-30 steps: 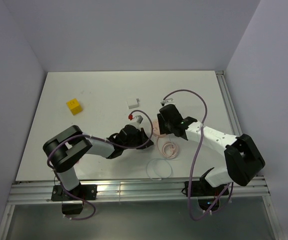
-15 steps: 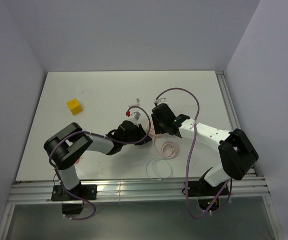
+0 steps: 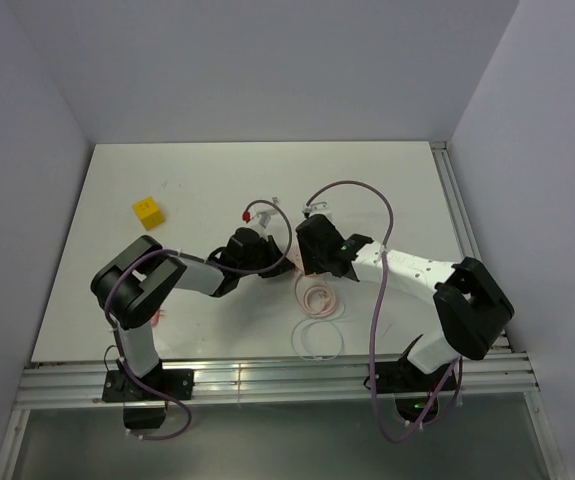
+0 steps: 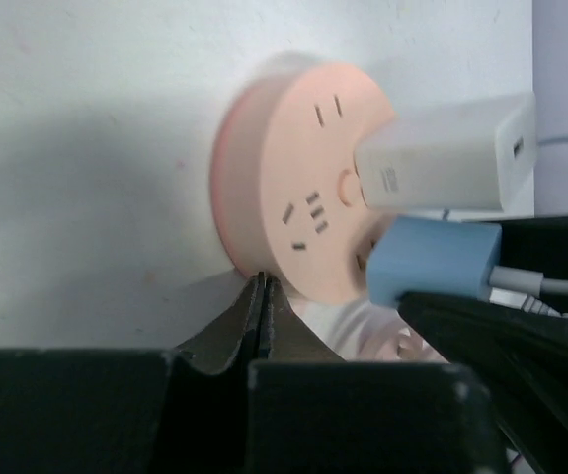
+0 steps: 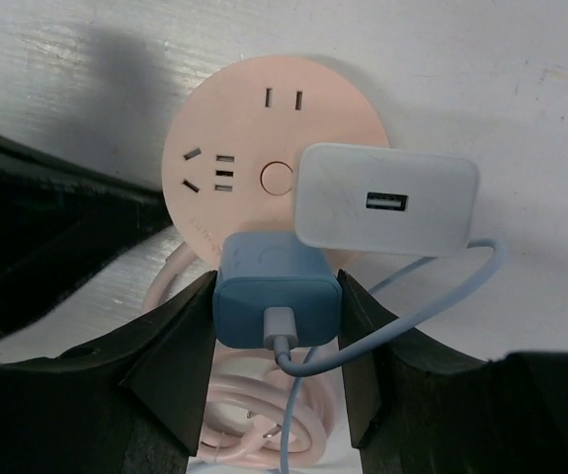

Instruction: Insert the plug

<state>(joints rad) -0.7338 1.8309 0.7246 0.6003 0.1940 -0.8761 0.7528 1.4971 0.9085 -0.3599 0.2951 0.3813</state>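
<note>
The light-blue plug (image 5: 277, 288) has a pale cable leaving its back, and my right gripper (image 5: 279, 284) is shut on it, one finger on each side. It sits at the lower edge of the round pink socket hub (image 5: 264, 163); its prongs are hidden. A white adapter block (image 5: 387, 197) is on the hub beside it. In the left wrist view, my left gripper (image 4: 261, 283) is shut on nothing, its tips touching the rim of the hub (image 4: 298, 188), with the plug (image 4: 432, 262) to the right. From above, both wrists meet at mid-table.
A yellow cube (image 3: 147, 212) lies at the left of the table. The hub's pink coiled cord (image 3: 317, 298) and a thin white cable loop (image 3: 319, 340) lie near the front edge. The right arm's purple cable (image 3: 367, 190) arches over the table.
Both arms have shifted left, the left one also a little farther back. The right gripper carried the plug along, and the pink coil slid left with it. Neither gripper changed its opening.
</note>
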